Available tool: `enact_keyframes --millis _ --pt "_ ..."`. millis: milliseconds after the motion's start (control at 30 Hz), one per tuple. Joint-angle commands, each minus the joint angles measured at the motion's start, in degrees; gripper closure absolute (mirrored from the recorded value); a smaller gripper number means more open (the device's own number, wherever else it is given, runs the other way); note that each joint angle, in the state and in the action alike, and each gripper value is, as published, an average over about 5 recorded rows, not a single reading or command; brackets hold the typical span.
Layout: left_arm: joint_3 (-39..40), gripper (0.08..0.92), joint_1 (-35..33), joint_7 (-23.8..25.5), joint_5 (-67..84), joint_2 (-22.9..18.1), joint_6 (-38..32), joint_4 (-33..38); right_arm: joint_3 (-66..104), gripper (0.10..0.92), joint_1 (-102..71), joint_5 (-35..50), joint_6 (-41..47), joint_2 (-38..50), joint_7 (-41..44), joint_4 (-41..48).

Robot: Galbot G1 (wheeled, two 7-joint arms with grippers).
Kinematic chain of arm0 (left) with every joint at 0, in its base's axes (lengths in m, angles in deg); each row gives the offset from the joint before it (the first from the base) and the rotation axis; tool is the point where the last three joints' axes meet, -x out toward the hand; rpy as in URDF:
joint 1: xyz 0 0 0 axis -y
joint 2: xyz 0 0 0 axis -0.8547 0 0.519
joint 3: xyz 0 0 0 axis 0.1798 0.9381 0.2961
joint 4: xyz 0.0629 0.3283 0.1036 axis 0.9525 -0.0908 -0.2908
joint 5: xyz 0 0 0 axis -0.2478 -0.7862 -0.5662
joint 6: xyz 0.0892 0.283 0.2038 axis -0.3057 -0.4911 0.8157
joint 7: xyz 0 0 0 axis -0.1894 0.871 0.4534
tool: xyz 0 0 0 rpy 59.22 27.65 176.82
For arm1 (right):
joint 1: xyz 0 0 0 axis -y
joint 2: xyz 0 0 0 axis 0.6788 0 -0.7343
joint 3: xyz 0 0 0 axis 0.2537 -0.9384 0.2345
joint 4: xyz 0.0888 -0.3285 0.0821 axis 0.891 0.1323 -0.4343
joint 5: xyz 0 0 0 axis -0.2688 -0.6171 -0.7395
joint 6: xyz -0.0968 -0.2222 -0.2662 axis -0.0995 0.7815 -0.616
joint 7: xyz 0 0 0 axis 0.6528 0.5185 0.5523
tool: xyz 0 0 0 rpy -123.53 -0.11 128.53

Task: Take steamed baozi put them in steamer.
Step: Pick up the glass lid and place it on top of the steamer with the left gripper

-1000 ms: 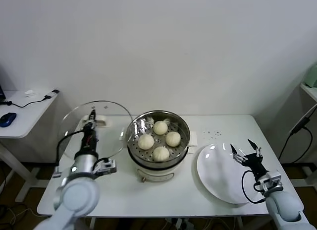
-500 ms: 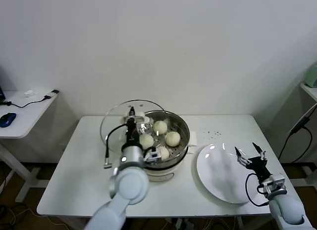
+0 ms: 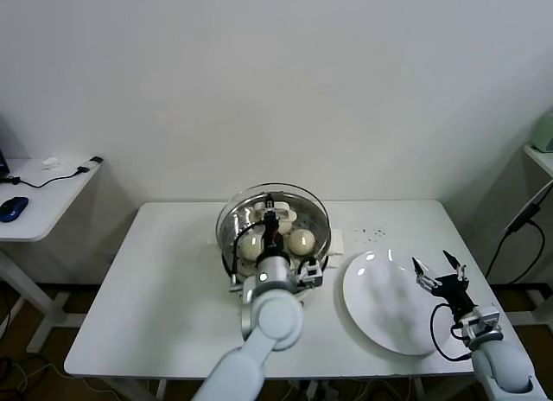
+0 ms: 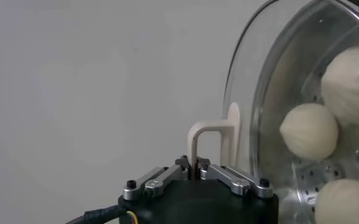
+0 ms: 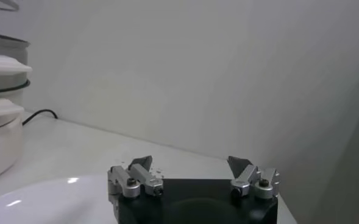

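L gripper (image 4: 196,172) clamped on glass lid (image 3: 273,218) handle, lid over steamer (image 3: 321,245); probably 3 baozi (image 3: 301,240) visible. R gripper (image 3: 440,275) spread wide, holding nothing, above plate (image 3: 380,310) at 3 o'clock.

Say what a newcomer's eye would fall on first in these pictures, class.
First, the glass lid over the steamer mid-table, held by its handle in the left gripper, jaws shut. Through the glass show the baozi inside the pot. To the right lies a white plate, with the right gripper open beside it.
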Motion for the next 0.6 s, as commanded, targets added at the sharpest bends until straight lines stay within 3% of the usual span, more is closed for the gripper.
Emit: enact_keyframes --millis 33,600 --pt "1.0 0.853 0.5 -1.5 -0.9 -3.2 2.8 -5.5 0.3 0.203 0.0 -0.1 -0.1 0.0 0.1 0.2" --pt "-0.3 0.853 0.3 -3.1 0.0 -3.1 2.8 -7.3 0.5 0.203 0.2 -0.3 -0.2 -0.1 0.2 0.5"
